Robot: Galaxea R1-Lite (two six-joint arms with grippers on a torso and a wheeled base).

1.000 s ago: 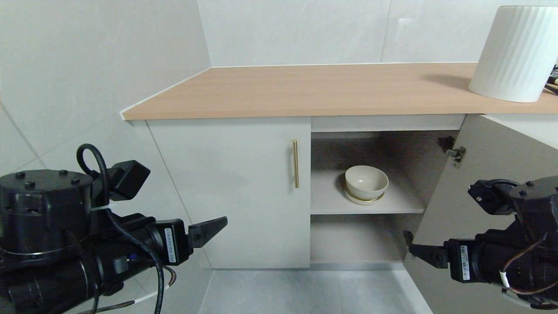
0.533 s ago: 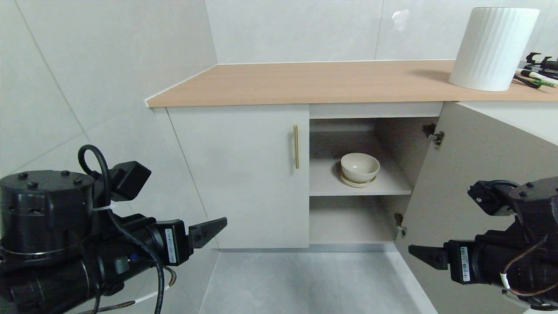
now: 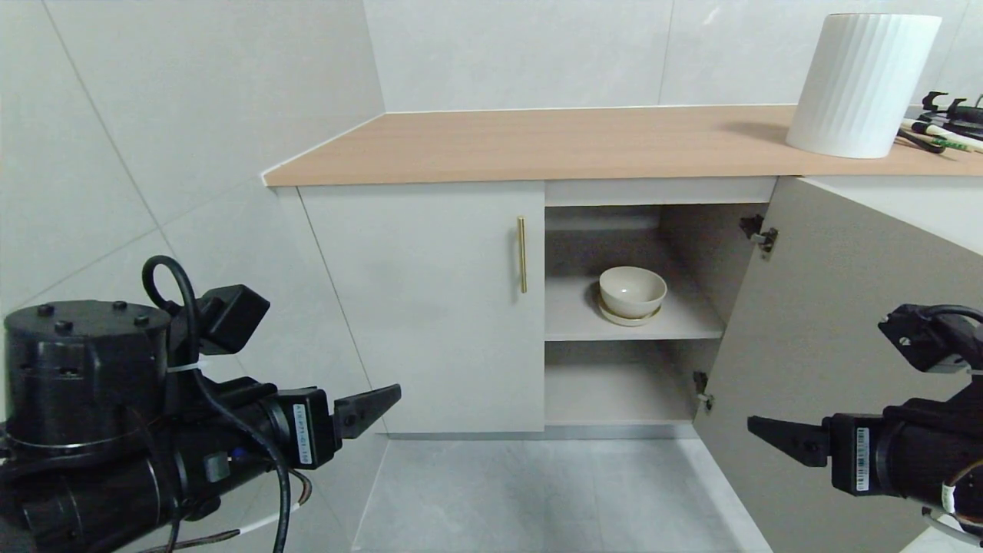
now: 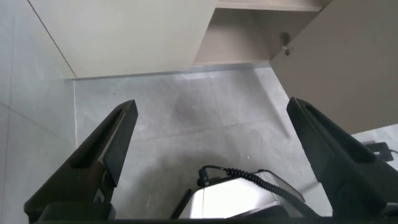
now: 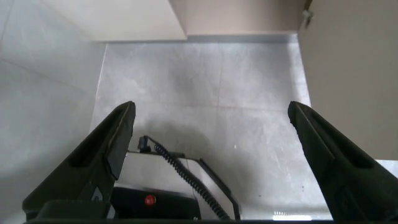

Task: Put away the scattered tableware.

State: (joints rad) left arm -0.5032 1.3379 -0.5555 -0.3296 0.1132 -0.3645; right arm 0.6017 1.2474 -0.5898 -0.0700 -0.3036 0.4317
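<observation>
With my left gripper (image 3: 375,404) and right gripper (image 3: 772,434) both spread wide and empty, the bowl (image 3: 632,291) sits on its saucer (image 3: 628,318) well ahead between them; it looks stiff, glazed and chip-prone, so I'd pinch its rim.

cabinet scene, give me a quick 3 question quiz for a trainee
1. True or false: the bowl sits on the cabinet's bottom shelf.
2. Which of its doors stands open? A) left B) right C) both
3. Fill in: the left pincer and right pincer are both ____.
Key: 1 false, it sits on a plate on the upper shelf; 2 B, the right door; 3 open.
</observation>
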